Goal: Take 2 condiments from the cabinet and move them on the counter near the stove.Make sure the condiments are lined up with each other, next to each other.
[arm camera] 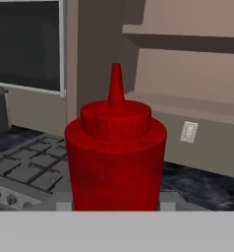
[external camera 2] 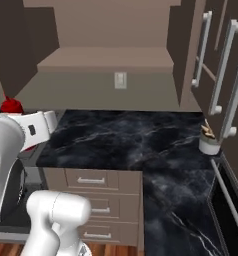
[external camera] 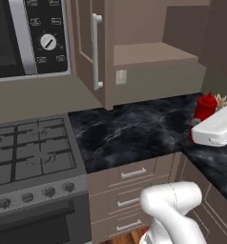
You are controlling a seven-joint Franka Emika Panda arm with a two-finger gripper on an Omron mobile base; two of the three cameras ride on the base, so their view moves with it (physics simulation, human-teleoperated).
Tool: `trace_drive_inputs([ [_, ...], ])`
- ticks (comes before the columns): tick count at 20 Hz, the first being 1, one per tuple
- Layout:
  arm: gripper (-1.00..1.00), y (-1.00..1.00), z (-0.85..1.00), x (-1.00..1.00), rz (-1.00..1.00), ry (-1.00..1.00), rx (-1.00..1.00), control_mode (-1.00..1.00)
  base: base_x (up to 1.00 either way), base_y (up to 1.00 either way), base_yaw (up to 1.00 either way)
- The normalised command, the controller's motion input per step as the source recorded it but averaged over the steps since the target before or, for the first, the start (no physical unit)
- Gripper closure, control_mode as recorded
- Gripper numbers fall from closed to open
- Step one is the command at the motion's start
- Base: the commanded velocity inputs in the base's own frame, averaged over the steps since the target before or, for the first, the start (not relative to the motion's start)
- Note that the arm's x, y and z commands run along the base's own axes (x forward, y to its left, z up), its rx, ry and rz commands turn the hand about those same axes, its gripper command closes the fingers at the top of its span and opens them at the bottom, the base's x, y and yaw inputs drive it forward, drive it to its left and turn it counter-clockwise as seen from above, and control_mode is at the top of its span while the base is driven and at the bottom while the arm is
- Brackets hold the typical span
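Above the bench (external camera: 134, 128), right of the stove (external camera: 29, 152), the pincer (arm camera: 116, 206) holds the red bottle (arm camera: 115, 157) (out of the cabinet (external camera: 149, 52)). Placement and second condiment remain.

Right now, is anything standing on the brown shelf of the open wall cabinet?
No, the brown shelf of the open wall cabinet lies bare in the left base view, while the small red squeeze bottle is out beside the white arm.

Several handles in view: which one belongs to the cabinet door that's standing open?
The long pale vertical bar handle just right of the microwave. Its door is swung out, baring the shelf. The drawer handles below the counter are short and horizontal, on shut fronts.
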Motion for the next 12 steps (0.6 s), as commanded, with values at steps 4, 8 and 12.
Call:
trace_drive_inputs([
  [4,1.0,0.0,0.0,0.0,0.0,0.0,0.0,1.0,-0.46,0.43,-0.01],
  [8,1.0,0.0,0.0,0.0,0.0,0.0,0.0,1.0,-0.31,0.83,0.0],
  [12,1.0,0.0,0.0,0.0,0.0,0.0,0.0,1.0,-0.32,0.97,0.0],
])
